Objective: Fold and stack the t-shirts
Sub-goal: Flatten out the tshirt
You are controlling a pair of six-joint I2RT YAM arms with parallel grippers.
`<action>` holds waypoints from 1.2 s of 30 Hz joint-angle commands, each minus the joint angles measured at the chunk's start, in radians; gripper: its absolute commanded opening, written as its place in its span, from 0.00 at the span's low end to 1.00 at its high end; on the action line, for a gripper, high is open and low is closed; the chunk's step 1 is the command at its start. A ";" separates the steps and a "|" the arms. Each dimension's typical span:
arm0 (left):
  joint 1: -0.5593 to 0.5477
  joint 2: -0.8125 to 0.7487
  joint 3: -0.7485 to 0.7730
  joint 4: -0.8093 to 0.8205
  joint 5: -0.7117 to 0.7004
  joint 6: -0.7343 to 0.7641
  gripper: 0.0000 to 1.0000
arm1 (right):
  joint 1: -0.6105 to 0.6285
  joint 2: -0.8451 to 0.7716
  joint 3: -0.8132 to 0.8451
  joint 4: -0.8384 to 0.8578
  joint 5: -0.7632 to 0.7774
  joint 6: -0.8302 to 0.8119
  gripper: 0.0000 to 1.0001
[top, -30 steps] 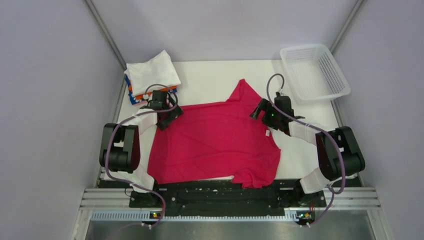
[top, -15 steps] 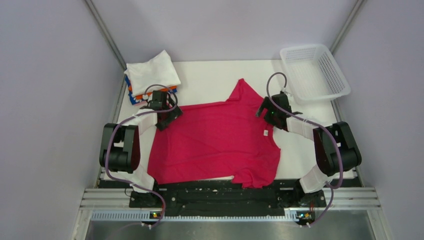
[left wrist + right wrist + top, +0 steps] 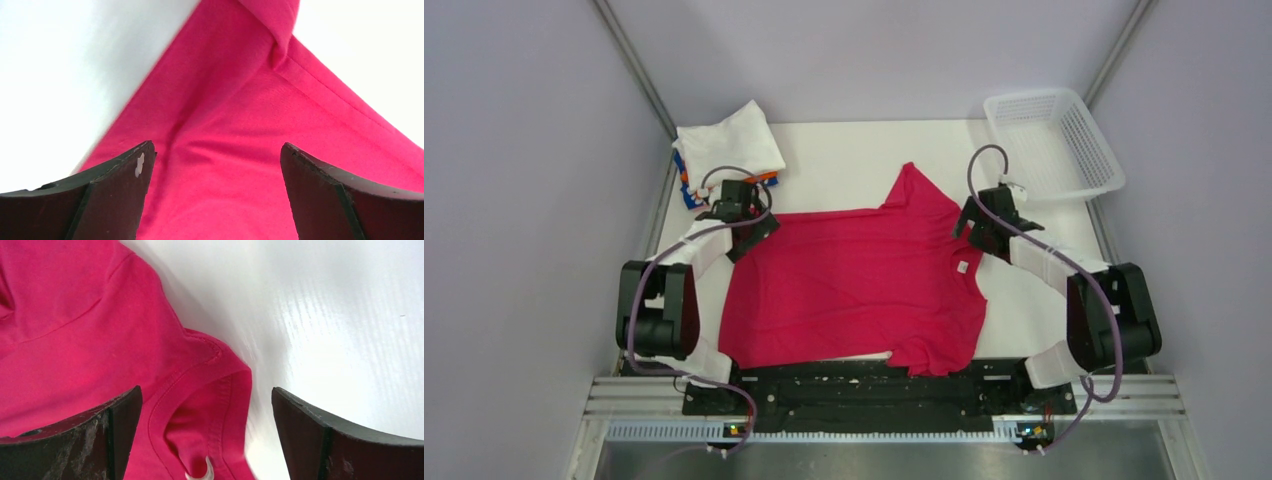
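Left claw (image 3: 215, 160) spread wide, empty; crimson t-shirt (image 3: 854, 290) edge lies flat directly beneath it. Right claw (image 3: 206, 405) spread wide, empty, over the neckline; bare white surface (image 3: 340, 330) beyond its right finger.

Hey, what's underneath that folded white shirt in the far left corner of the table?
Under the white shirt, thin edges of orange cloth and blue-patterned cloth poke out at its near side. The white one covers the rest, so how many lie there is hidden.

Soft matt cloth crimson t-shirt (image 3: 854, 280); glossy white table (image 3: 854, 160); plastic mesh basket (image 3: 1052, 140).
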 commanded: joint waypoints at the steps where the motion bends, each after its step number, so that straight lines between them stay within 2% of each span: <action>1: 0.039 -0.117 0.006 -0.072 -0.130 0.008 0.99 | -0.009 -0.137 0.065 -0.049 0.031 -0.067 0.99; 6: 0.153 -0.190 -0.046 -0.089 -0.111 -0.018 0.99 | -0.006 -0.209 0.052 0.010 -0.121 -0.099 0.99; 10: 0.171 -0.231 -0.060 -0.020 0.044 0.010 0.99 | 0.011 -0.185 0.038 0.146 -0.264 -0.126 0.99; 14: 0.167 -0.212 -0.066 0.132 0.294 0.018 0.99 | 0.082 -0.018 0.151 0.180 -0.337 -0.161 0.99; 17: 0.146 -0.149 -0.046 0.194 0.380 0.003 0.99 | 0.131 0.154 0.278 0.163 -0.307 -0.225 0.99; 20: 0.114 -0.071 -0.009 0.204 0.407 -0.003 0.99 | 0.134 0.268 0.353 0.113 -0.253 -0.214 0.99; 24: 0.048 0.018 0.043 0.200 0.426 0.024 0.99 | 0.121 0.328 0.346 0.088 -0.247 -0.222 0.99; 28: -0.012 0.060 0.078 0.178 0.379 0.048 0.99 | 0.060 0.293 0.246 0.091 -0.247 -0.196 0.99; 32: -0.060 0.076 0.117 0.147 0.315 0.053 0.99 | -0.047 0.210 0.123 0.050 -0.167 -0.160 0.99; 36: -0.098 0.099 0.147 0.144 0.290 0.050 0.99 | -0.109 0.155 0.068 0.037 -0.163 -0.157 0.99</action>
